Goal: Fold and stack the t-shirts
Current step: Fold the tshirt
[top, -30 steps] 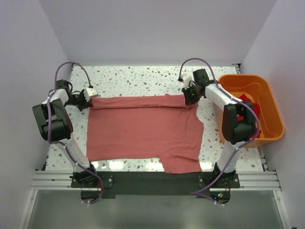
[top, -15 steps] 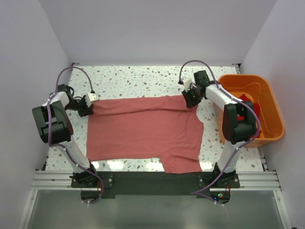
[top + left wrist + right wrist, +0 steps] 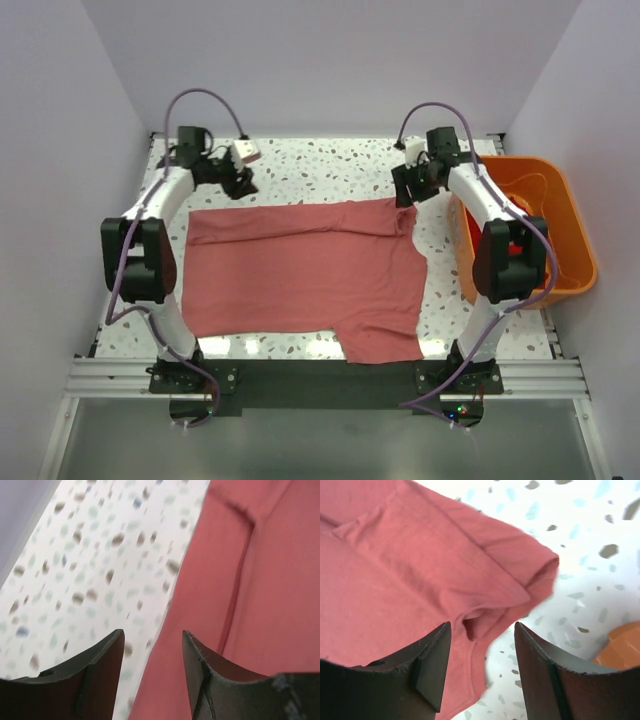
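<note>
salmon-pink t-shirt [image 3: 300, 275] lies flat mid worktop [image 3: 330, 165], its far edge doubled over in a band, so the first fold looks laid down. left gripper [image 3: 240, 182] hovers beyond the shirt's far-left corner and right gripper [image 3: 408, 190] over its far-right corner. both sets of fingers [image 3: 100, 665] are apart and hold nothing. orange tub [image 3: 575, 225] right of the shirt holds the bunched red t-shirt [image 3: 532, 218], not yet folded.

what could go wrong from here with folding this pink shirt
The salmon shirt has its far right corner bunched by the open right gripper; folding over it could trap a lump. Its near sleeve reaches the near edge of the table, so a pull that way might drag it off.
</note>
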### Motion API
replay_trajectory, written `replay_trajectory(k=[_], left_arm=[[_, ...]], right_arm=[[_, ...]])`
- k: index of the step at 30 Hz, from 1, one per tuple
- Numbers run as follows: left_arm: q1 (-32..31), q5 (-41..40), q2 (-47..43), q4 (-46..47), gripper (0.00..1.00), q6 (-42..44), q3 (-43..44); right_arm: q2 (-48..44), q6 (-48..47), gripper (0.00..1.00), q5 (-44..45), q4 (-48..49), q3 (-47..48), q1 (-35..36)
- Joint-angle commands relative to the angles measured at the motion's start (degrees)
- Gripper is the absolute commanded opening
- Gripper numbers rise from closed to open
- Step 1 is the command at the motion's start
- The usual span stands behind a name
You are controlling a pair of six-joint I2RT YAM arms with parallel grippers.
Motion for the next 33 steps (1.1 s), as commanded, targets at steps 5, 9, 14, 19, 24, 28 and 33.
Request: replay_trajectory(k=[5, 9, 14, 19, 24, 28, 33], left_arm=[[-15.95, -1.96, 11.08, 28.65, 0.54, -36.75, 7.12], [-18.77, -2.93, 19.7, 31.66, 0.51, -48.18, 15.37], [-21.4, -2.23, 25.86, 35.36, 0.49, -56.36, 18.47], [-23.07, -0.47, 28.76, 36.67, 0.49, -59.63, 19.09], [-24.92, 0.23, 29.9, 38.08, 0.48, -61.39, 18.65], [-25.97, 0.15, 31.22, 38.09, 0.49, -61.65, 19.53], [-26.68, -1.26, 33.42, 35.89, 0.49, -61.12, 21.73]], right_arm=[[6.59, 7.72, 0.51, -0.8, 0.42, 8.29, -1.47], [10.29, 8.51, 0.48, -0.45, -2.74, 11.99, -1.64], [10.03, 8.6, 0.48, -0.36, -4.59, 10.15, -1.99], [9.59, 8.95, 0.49, -0.97, -5.56, 8.65, -2.26], [9.24, 9.48, 0.48, -0.8, -6.79, 7.69, -2.61], [9.5, 9.48, 0.47, -0.01, -7.14, 7.16, -2.87], [11.34, 10.18, 0.47, -0.1, -7.32, 8.21, -3.05]])
